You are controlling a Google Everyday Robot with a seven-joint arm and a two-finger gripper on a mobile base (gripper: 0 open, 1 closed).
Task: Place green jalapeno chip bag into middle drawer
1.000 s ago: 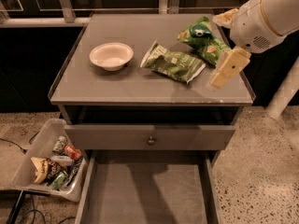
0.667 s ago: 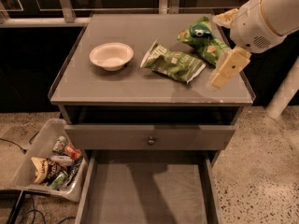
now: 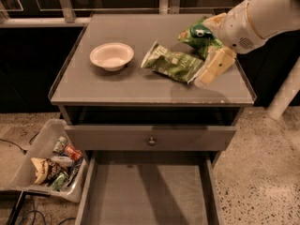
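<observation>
The green jalapeno chip bag lies flat on the cabinet top, right of centre, dull olive with pale label patches and a whitish left end. My gripper hangs well above the top near the bag's right end, clear of the bag. The arm comes in from the upper right. The middle drawer is pulled out wide below, its flat grey floor bare.
A brighter green bag with a round logo lies behind my gripper. A white bowl sits on the left of the top. A drawer front with a round knob is above the open drawer. A bin of snacks stands on the floor at left.
My gripper has moved left across the cabinet top, towards the right end of the olive bag. The bags and bowl have not moved.
</observation>
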